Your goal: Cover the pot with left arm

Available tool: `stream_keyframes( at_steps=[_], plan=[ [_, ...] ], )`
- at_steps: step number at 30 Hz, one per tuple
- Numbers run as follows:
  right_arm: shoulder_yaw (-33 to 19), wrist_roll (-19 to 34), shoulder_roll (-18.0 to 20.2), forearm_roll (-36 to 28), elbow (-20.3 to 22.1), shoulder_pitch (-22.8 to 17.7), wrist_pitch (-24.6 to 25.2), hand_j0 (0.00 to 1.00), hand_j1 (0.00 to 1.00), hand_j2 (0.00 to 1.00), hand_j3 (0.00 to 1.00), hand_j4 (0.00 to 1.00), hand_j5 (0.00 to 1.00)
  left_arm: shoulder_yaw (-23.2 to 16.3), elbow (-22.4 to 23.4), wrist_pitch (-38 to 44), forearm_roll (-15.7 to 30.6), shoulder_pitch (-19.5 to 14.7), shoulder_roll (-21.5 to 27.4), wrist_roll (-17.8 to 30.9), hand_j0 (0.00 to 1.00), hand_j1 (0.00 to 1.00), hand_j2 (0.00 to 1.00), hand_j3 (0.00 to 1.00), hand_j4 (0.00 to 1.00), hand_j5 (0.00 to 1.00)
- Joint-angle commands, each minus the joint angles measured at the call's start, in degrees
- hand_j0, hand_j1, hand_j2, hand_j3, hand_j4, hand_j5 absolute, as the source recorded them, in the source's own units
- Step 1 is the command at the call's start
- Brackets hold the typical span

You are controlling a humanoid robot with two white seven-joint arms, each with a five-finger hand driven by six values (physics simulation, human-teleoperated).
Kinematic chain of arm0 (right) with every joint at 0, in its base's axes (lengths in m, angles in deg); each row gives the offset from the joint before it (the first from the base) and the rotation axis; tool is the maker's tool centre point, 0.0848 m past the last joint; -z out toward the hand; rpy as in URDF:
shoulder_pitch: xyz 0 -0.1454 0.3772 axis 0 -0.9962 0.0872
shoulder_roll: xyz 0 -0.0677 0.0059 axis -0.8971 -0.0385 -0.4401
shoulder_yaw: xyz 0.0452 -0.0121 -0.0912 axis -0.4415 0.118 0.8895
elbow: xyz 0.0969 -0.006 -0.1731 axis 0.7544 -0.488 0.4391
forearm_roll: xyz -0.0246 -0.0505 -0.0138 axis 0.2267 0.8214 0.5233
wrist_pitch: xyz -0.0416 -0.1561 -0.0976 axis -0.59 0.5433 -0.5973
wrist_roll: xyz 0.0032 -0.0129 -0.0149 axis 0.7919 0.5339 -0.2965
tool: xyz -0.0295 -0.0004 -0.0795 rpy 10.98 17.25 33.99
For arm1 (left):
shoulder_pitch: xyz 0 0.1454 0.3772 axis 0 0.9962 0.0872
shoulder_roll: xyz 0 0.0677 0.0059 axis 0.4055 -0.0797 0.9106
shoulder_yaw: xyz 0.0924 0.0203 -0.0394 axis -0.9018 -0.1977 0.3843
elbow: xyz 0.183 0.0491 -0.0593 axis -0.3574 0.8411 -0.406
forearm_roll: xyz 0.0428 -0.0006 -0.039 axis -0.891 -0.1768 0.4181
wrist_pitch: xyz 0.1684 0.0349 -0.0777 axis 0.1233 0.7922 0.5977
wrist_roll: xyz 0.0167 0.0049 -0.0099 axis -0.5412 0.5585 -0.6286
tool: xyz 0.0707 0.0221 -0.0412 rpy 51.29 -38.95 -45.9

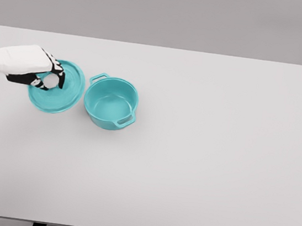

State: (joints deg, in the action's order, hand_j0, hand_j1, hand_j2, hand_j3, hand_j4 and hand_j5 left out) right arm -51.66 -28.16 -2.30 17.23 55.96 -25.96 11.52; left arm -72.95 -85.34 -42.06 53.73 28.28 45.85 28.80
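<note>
On the left part of the pale grey worktop (pixel 199 169), a round teal pot lid (pixel 67 93) is seen lying flat, with its upper face turned to the camera and faint concentric rings showing on it. Over the left half of this lid the left hand (pixel 43 76) is placed, its white arm coming in from the left edge of the picture. The hand's fingers (pixel 56 71), marked in black and white, are curled around a small pale round knob (pixel 50 81) at the middle of the lid, so that the lid is gripped by its knob. Whether the lid is resting fully on the worktop or raised slightly off it cannot be told from this view.

Just to the right of the lid, a teal round pot with two loop handles (pixel 110 103) is set upright on the worktop. Its mouth is open and uncovered, and its inner wall and floor are plainly visible. One handle is directed toward the upper left, the other toward the lower right. The lid's right rim and the pot's left wall are very close together; whether they touch cannot be made out.

Only bare pale surface is shown on the remainder of the worktop, and a plain grey wall (pixel 164 11) is seen behind its far edge.
</note>
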Motion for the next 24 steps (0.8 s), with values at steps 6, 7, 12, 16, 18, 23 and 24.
stream_keyframes(
  at_steps=[6, 7, 12, 16, 18, 23, 24],
  plan=[
    [0.0, 0.0, 0.0, 0.0, 0.0, 0.0, 0.0, 1.0, 1.0, 1.0, 1.0, 1.0, 1.0, -3.8, -1.5, 0.1, 0.4, -2.6, -0.4, 0.2, 0.42, 0.42, 0.42, 0.42, 0.42, 0.42],
    [0.0, 0.0, 0.0, 0.0, 0.0, 0.0, 0.0, 1.0, 1.0, 1.0, 1.0, 1.0, 1.0, -4.9, -1.5, 0.1, 0.5, -3.6, -0.7, 0.1, 0.42, 0.42, 0.42, 0.42, 0.42, 0.42],
    [0.0, 0.0, 0.0, 0.0, 0.0, 0.0, 0.0, 1.0, 1.0, 1.0, 1.0, 1.0, 1.0, -8.1, -1.3, 0.1, 0.5, -6.4, -2.8, 0.2, 0.42, 0.42, 0.42, 0.42, 0.42, 0.42],
    [0.0, 0.0, 0.0, 0.0, 0.0, 0.0, 0.0, 1.0, 1.0, 1.0, 1.0, 1.0, 1.0, -11.5, -0.4, 0.1, 0.4, -9.0, -4.5, 0.2, 0.42, 0.42, 0.42, 0.42, 0.42, 0.42],
    [0.0, 0.1, 0.0, 0.0, 0.0, 0.0, 0.0, 1.0, 1.0, 1.0, 1.0, 1.0, 1.0, -11.8, 0.5, 0.1, 0.3, -9.3, -6.0, 0.3, 0.42, 0.42, 0.42, 0.42, 0.42, 0.42],
    [0.0, 0.0, 0.0, 0.0, 0.1, 0.0, 0.0, 1.0, 1.0, 1.0, 1.0, 1.0, 1.0, -14.9, 3.4, 0.1, 0.3, -12.0, -8.7, 0.5, 0.43, 0.43, 0.43, 0.43, 0.43, 0.43],
    [0.0, 0.0, 0.0, 0.0, 0.0, 0.0, 0.0, 1.0, 1.0, 1.0, 1.0, 1.0, 1.0, -14.8, 3.4, 0.1, 0.6, -12.3, -8.7, 0.5, 0.43, 0.43, 0.43, 0.43, 0.43, 0.43]
  ],
)
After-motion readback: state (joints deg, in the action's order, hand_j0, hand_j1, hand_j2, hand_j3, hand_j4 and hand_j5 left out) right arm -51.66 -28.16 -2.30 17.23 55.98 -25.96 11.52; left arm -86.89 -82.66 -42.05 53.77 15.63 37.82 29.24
